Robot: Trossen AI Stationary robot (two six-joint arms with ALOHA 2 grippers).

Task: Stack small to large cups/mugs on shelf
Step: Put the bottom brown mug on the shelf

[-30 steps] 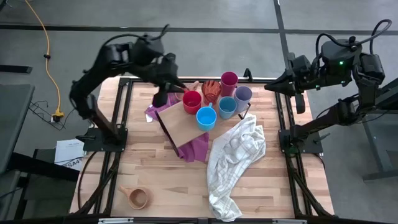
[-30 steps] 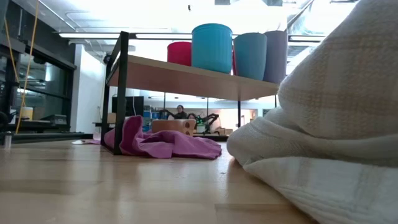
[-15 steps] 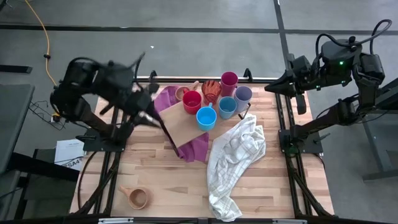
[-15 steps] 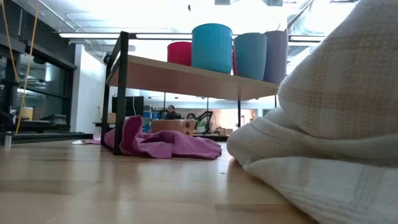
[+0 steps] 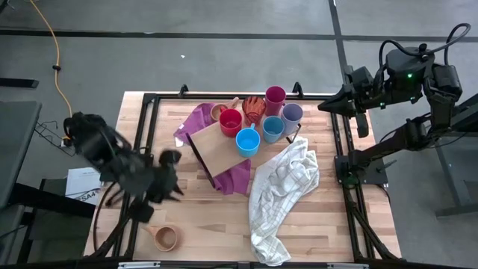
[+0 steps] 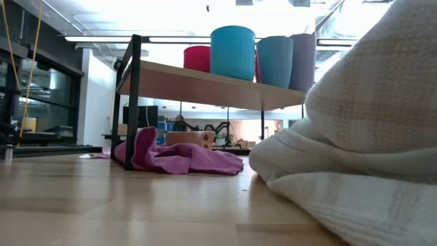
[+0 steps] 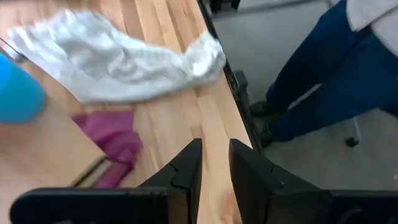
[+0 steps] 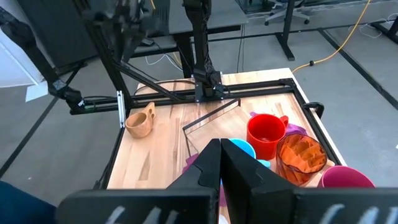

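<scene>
Where the light-wood shelf (image 5: 221,146) stands near the far middle of the table (image 5: 194,209), five cups crowd its far right end: a red mug (image 5: 230,121), a bright blue cup (image 5: 247,141), a paler blue cup (image 5: 272,129), a lavender tumbler (image 5: 291,116) and a magenta tumbler (image 5: 275,98), with an orange ribbed mug (image 5: 254,109) among them. One tan handled mug (image 5: 219,112) sits just behind the red one, and a second tan mug (image 5: 164,237) stands alone near the table's front left corner, well apart from the shelf. Under and beside the board lies a purple cloth (image 5: 233,177), and a white checked towel (image 5: 280,196) sprawls to the right of it toward the front edge. The left gripper (image 5: 167,179) hangs over the left part of the table between shelf and lone mug, fingers slightly apart and holding nothing. The right gripper (image 5: 326,104) waits over the table's far right side, fingers pressed together, empty. A person's dark trouser leg (image 7: 329,74) shows beyond the table edge.
</scene>
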